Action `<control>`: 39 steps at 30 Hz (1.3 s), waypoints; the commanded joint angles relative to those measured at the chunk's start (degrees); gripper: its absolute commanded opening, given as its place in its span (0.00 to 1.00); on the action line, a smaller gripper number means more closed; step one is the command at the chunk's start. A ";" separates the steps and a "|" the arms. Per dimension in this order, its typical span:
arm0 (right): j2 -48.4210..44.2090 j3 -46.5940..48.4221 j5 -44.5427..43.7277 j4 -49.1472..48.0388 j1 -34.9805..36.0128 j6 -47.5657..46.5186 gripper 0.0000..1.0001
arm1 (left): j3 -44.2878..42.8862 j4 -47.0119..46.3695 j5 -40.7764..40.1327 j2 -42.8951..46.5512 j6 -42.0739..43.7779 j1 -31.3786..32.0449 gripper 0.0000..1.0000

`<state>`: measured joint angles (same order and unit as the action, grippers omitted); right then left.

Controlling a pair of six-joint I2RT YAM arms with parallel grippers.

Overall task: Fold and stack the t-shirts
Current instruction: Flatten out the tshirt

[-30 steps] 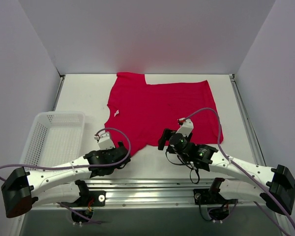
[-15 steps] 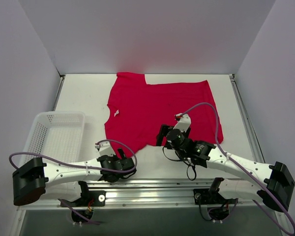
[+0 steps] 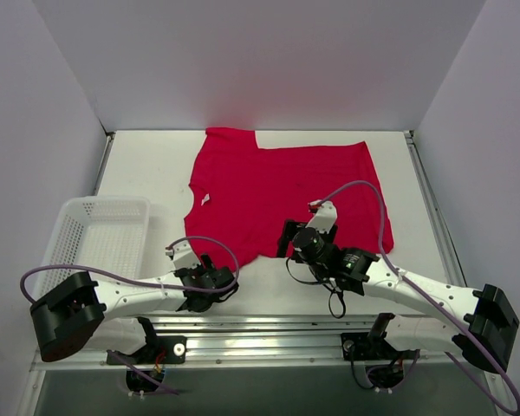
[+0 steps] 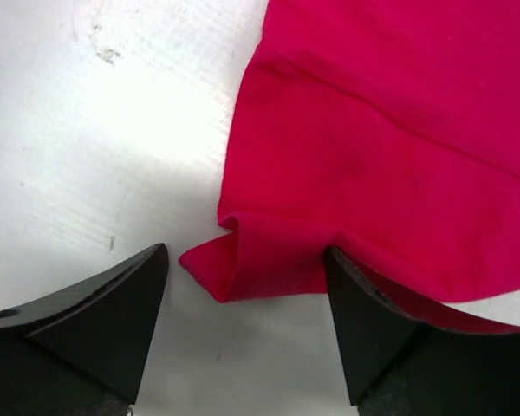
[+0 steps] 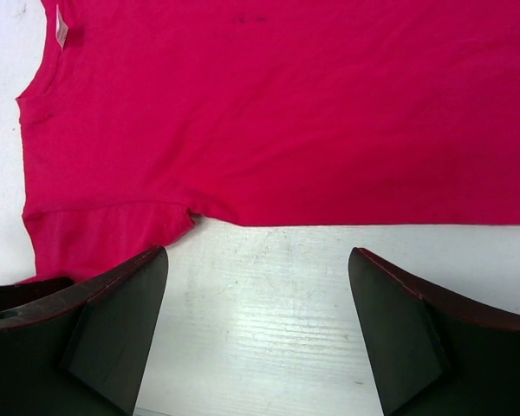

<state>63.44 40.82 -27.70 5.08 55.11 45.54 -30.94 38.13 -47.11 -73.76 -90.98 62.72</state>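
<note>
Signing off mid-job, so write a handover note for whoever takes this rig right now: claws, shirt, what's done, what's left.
Red t-shirt: spread flat on the table, right of the white basket.
Left claw: open, straddling the curled sleeve corner, not gripping.
Right claw: open, empty, at the shirt's near edge.
Done: nothing folded.
Left: fold and stack.

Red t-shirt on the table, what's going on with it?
The red t-shirt lies spread flat, not yet folded. The robot's left claw is open with the tip of the near sleeve between its fingers. The right claw is open at the shirt's near edge. Neither one grips the cloth yet.
</note>
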 commanded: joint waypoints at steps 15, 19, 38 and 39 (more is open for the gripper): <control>0.81 1.28 -3.50 1.51 -2.90 -1.15 0.81 | -9.56 -14.66 2.81 2.30 21.62 -8.92 0.12; 1.33 1.81 -3.15 0.90 -3.96 -2.03 0.81 | -12.47 -18.96 5.45 3.53 29.08 -13.84 0.12; 8.10 4.71 3.00 -4.37 -6.52 -4.58 0.80 | -42.98 -40.40 37.18 -41.39 40.71 -42.50 0.94; 8.54 4.88 3.79 -4.99 -5.81 -4.41 0.80 | -42.46 -41.20 37.27 -40.77 40.45 -42.42 0.94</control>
<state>71.16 42.98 -25.10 2.20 47.86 40.97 -73.52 -0.51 -15.14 -114.45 -52.53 19.75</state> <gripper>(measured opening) 0.806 0.940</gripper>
